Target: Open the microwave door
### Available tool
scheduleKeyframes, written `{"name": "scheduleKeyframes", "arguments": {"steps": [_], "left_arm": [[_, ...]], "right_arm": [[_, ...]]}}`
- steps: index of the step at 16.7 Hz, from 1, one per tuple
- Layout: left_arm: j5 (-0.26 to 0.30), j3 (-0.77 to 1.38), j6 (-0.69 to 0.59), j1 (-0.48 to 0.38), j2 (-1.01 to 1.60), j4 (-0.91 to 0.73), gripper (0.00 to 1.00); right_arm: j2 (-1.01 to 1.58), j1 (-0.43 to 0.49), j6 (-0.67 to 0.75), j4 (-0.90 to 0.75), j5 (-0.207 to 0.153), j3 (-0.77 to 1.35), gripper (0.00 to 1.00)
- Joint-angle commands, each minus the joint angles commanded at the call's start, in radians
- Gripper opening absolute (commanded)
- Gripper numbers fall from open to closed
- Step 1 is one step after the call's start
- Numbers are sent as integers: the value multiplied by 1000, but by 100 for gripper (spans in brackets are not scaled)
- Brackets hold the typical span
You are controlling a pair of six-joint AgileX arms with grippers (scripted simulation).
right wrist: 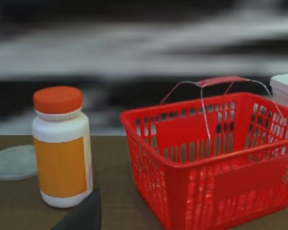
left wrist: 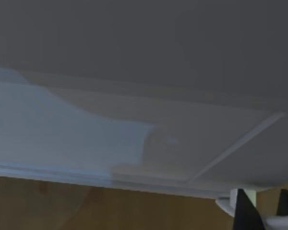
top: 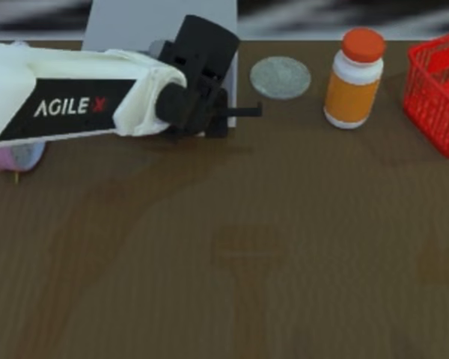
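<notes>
A rendered tabletop test scene, not a lived-in room — a flat brown table (top: 284,262), a blurred striped backdrop, and props along the far edge: microwave (top: 135,22), pill bottle (top: 354,78), red basket (top: 438,93).

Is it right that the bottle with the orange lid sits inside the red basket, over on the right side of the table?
Not quite. The bottle stands on the table beside the red basket, not inside it. The top view shows a gap between them. The lid is orange, and both are on the right side.

Grey microwave door (left wrist: 149,57) close up, wooden table (left wrist: 86,206) beneath, dark fingertips (left wrist: 245,211) at the corner.
</notes>
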Motion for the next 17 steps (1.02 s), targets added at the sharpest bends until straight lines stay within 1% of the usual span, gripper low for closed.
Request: {"name": "scheduleKeyframes", "arguments": {"steps": [7,9,15,17], "left_arm": [[0,0,0,0,0,0,0],[8,-2,-2,-7,3,1,0],[42,-63,56,9,-43,42,0],[45,-69,60,10,-44,42,0]], "right_arm": [[0,0,0,0,0,0,100],[0,0,0,0,0,0,100],[0,0,0,0,0,0,100],[0,0,0,0,0,0,100]]}}
